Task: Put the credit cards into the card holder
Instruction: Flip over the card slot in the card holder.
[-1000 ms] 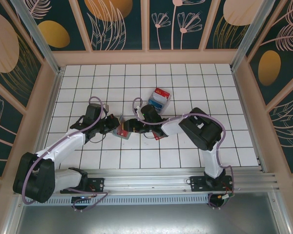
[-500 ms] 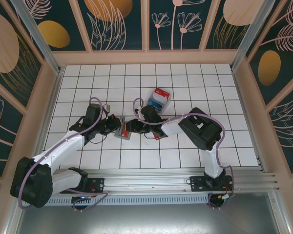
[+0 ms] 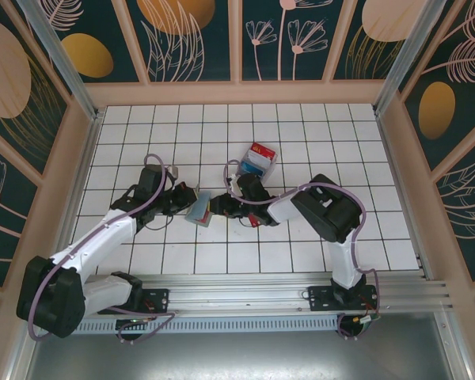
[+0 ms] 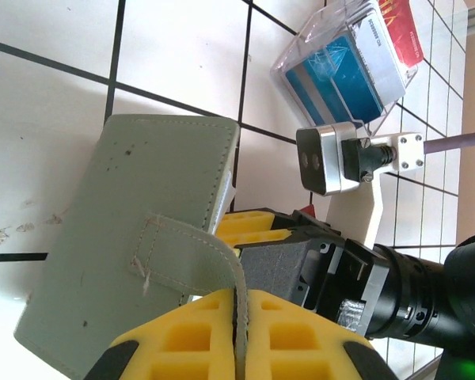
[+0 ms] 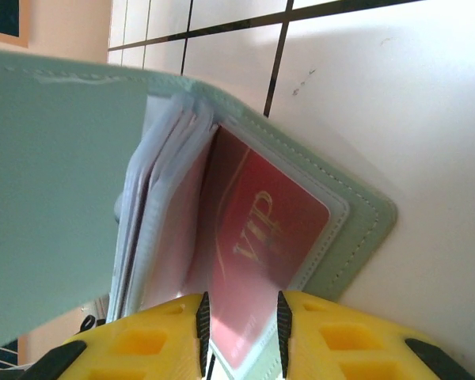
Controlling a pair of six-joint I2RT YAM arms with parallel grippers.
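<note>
The grey-green card holder (image 3: pixel 199 207) is lifted at a tilt off the tiles in mid-table. My left gripper (image 3: pixel 185 198) is shut on its flap strap (image 4: pixel 191 245), which runs edge-on between the yellow fingers (image 4: pixel 182 336). The card holder (image 5: pixel 55 174) hangs open, showing its clear sleeves. A red credit card (image 5: pixel 261 229) marked VIP sits in the lowest sleeve. My right gripper (image 5: pixel 239 309) is part open at that card's near end. The right gripper (image 4: pixel 249 226) pokes in from behind the card holder (image 4: pixel 134 229).
A clear plastic tray (image 3: pixel 258 162) stands just beyond the right gripper, holding a blue card (image 4: pixel 340 83) and a red card (image 4: pixel 400 32). Another red card (image 3: pixel 255 221) lies on the tiles under the right arm. Wooden walls ring the white tiled table (image 3: pixel 317 134).
The right jaws have narrowed but are still part open. The left gripper has tipped the card holder up, and both grippers have drifted slightly right.
</note>
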